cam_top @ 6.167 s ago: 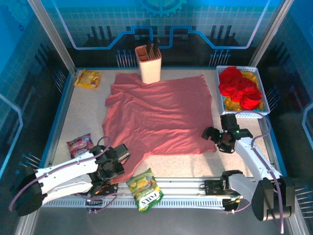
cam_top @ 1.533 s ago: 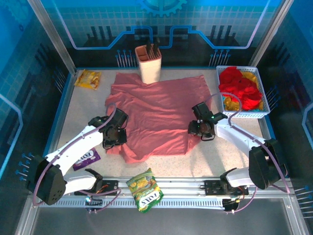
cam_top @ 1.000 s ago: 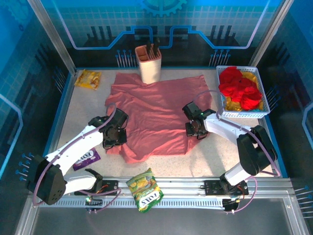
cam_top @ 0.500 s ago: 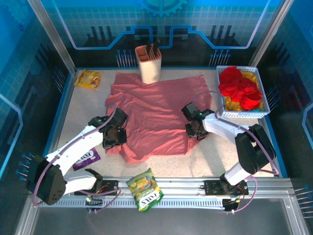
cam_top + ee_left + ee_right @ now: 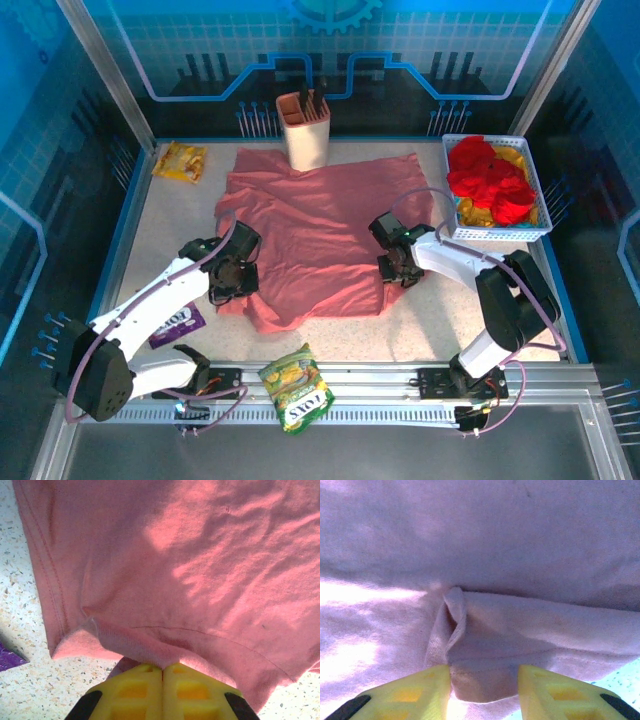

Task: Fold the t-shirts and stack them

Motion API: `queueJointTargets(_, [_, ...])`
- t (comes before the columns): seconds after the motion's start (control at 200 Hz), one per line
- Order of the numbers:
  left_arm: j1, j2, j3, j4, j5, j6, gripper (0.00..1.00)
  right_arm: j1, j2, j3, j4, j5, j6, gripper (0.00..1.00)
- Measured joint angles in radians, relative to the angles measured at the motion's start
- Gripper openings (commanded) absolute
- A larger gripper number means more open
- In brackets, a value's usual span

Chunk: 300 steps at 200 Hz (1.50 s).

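Two grippers work at the near part of one salmon-pink t-shirt (image 5: 320,215), which lies spread over the middle of the speckled table (image 5: 480,305), its far edge touching a tan holder (image 5: 303,135) that stands upright at the back. The left gripper (image 5: 235,278) sits at the shirt's near left corner, where the cloth is doubled over on itself. In the left wrist view its yellow fingers (image 5: 135,690) are clenched together, with a rolled fold of the hem pinched at their tips and bare table showing to the left. The right gripper (image 5: 396,266) sits at the shirt's near right edge. In the right wrist view its fingers (image 5: 420,690) stand apart with a doubled flap of the pink cloth lying between them, so the jaws straddle the fold rather than clamp it. More t-shirts, the red ones (image 5: 485,178) bunched over a yellow one (image 5: 514,153), fill a white basket (image 5: 495,237) at the far right of the table, well apart from the pink shirt. A yellow snack packet (image 5: 180,161) lies at the far left corner, a purple packet (image 5: 180,322) just beside the left arm, and a green packet (image 5: 295,388) on the rail at the near edge.
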Motion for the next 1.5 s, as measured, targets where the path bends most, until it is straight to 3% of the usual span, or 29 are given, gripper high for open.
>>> queueJointTargets(0.3, [0.0,0.0,0.0,0.0,0.0,0.0,0.0,0.002,0.0,-0.023,0.005,-0.011,0.002,0.41])
queueJointTargets(0.77, [0.0,-0.002,0.0,0.0,0.0,-0.002,0.0,0.002,0.0,-0.027,0.014,0.023,0.016,0.28])
queueJointTargets(1.141, [0.0,-0.002,0.0,0.0,0.007,-0.002,0.0,0.002,0.0,-0.026,0.016,0.029,0.012,0.28])
queueJointTargets(1.301, [0.0,-0.002,0.0,0.0,0.008,-0.002,0.0,0.002,0.0,-0.026,0.018,0.035,0.009,0.2])
queueJointTargets(1.501, [0.0,-0.002,0.0,0.0,0.008,-0.002,0.0,0.002,0.0,-0.026,0.023,0.042,0.002,0.0])
